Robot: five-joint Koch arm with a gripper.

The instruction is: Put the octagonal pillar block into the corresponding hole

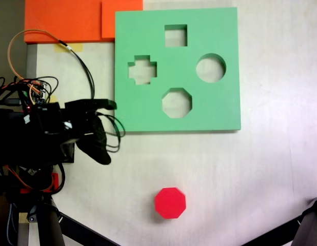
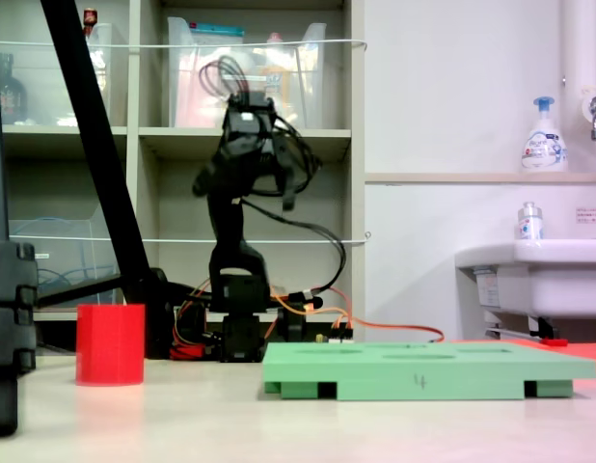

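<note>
The octagonal pillar block is a bright red prism standing alone on the pale table, low in a fixed view; it also stands at the left. The green foam board lies flat above it, and its eight-sided hole sits at the board's lower middle. My black gripper hangs at the left, raised off the table, apart from block and board. Its jaws look open with nothing between them. From the side, the arm is folded upright behind the board.
The board also has square, cross-shaped and round cutouts. Orange foam sheets lie at the top left. Cables loop near the arm base. Black tripod legs cross the lower corners.
</note>
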